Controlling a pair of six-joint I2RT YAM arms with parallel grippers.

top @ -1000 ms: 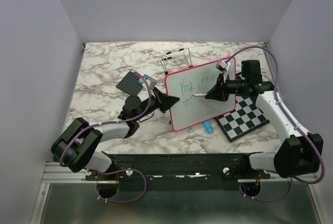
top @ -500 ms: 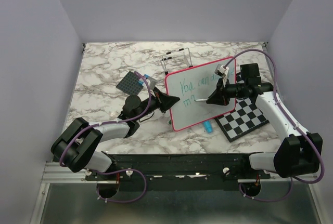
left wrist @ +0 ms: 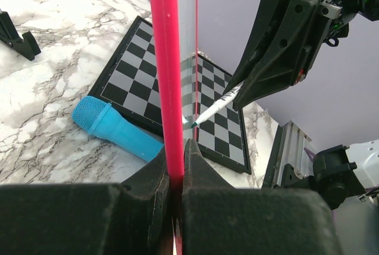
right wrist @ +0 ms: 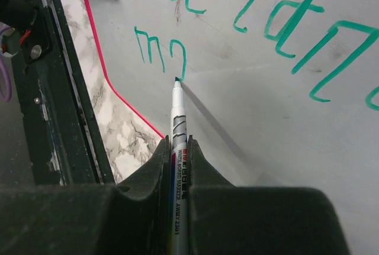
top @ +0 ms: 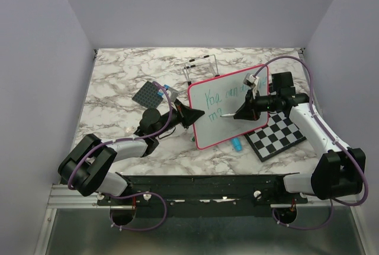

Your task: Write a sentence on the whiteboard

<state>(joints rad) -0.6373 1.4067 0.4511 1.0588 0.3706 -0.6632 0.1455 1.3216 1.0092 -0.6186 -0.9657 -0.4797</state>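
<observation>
Over the marble table point(top: 118, 71), seen from the top camera, the whiteboard point(top: 216, 129) stands tilted at centre with its pink frame pinched at the left edge by the left gripper point(top: 198, 113), while the right gripper point(top: 241, 112) reaches across its face clamped on a marker point(top: 228, 113); the sentence point(top: 222, 96) runs as one green line across the upper half, with a second line just begun beneath it. A checkered board point(top: 278, 135) and a blue toy microphone point(top: 236, 144) lie just beside the whiteboard's lower right corner. At the left wrist, the fingers are closed tight on the frame, seen edge-on as a pink bar, and the marker tip meets the glossy face on the far side. At the right wrist, the fingers are shut around the marker's barrel and the nib rests at the foot of the second line's last stroke, after what looks like "m" and one further mark. Writing the next letter well likely calls for light, even pressure so the board does not flex or slip in the left grip, short strokes carried rightward under the first line, and clear spacing from the letters above.
</observation>
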